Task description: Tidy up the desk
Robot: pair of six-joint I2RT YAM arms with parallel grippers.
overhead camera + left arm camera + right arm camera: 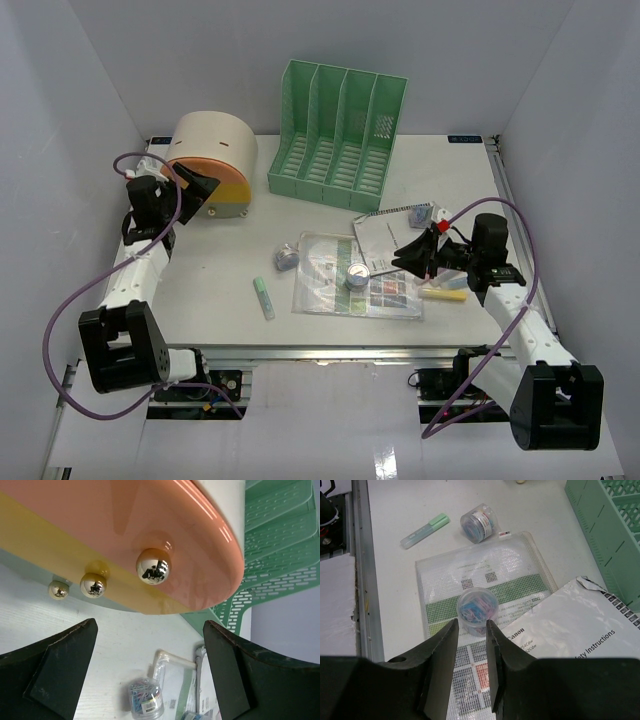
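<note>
Over cluttered white desk (200, 290) beneath both arms, left end effector (150, 630) w/ jaws wide apart should centre on nearest gold knob (153, 566) of drawer box (125, 520) before closing; right end effector (471, 625), jaws narrowly apart & empty, hovers over clip jar (477, 609)

Open bench (200, 280) lies between drawer box (212, 150) and marker (263, 298); the file rack (335, 135) walls the far side, while papers (325, 292) and clip jars (357, 276) clutter centre-right.

The desk (215, 270) is a large, flat, white rectangular tabletop, lying level, with metal rails along its edges.
</note>
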